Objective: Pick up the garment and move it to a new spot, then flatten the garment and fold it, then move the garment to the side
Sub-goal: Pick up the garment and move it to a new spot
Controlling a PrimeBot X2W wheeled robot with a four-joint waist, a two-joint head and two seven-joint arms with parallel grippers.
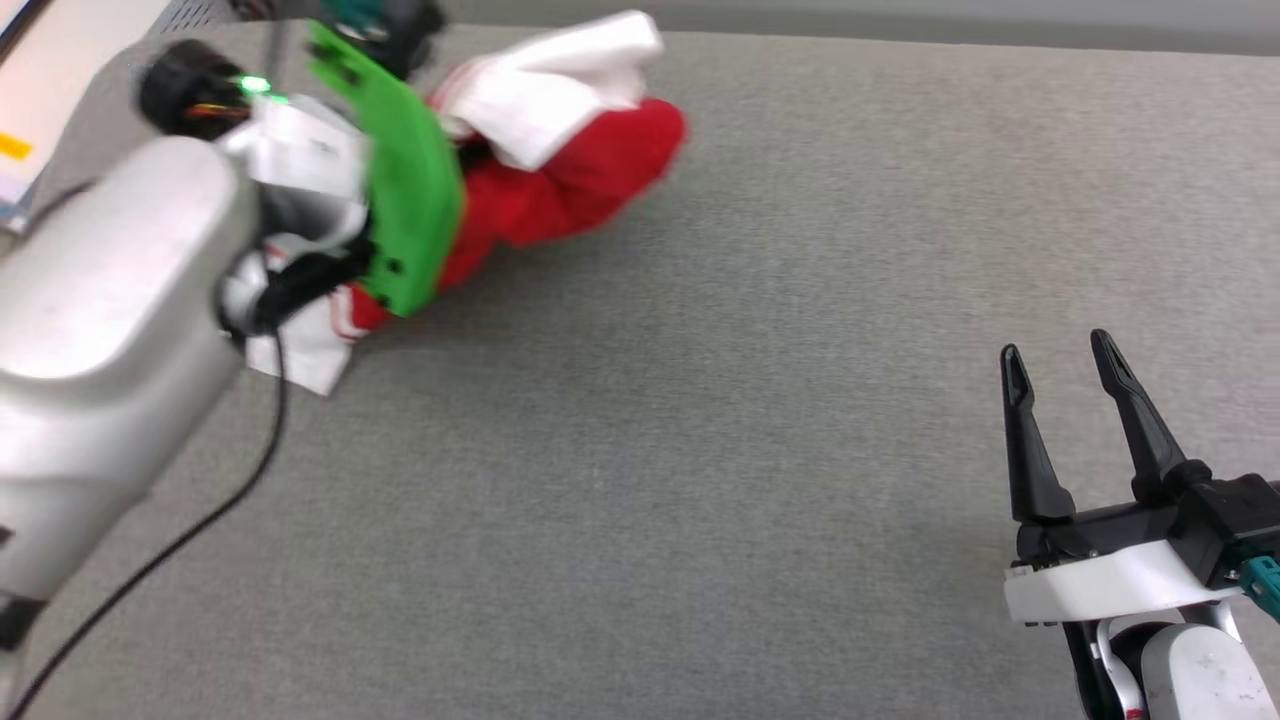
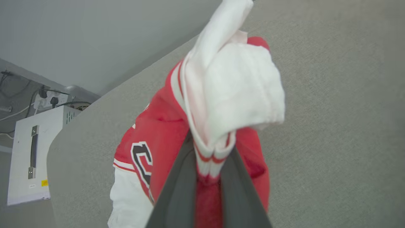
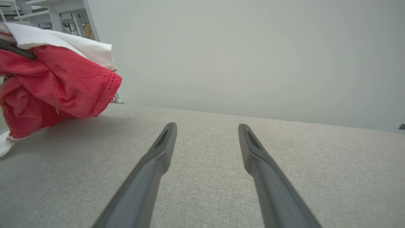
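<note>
Red shirt (image 2: 158, 136) hangs from your closed left fingers (image 2: 177, 190), right fingers (image 3: 148, 177) open; pinching only trim, it could slip.

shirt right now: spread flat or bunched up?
Bunched, not spread. The shirt is a crumpled wad, with white sleeve cloth flopped over the red body. The left gripper is shut on its striped edge.

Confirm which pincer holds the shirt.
The left pincer: it is shut on the striped trim of the garment. The right pincer stands open, apart from it.
</note>
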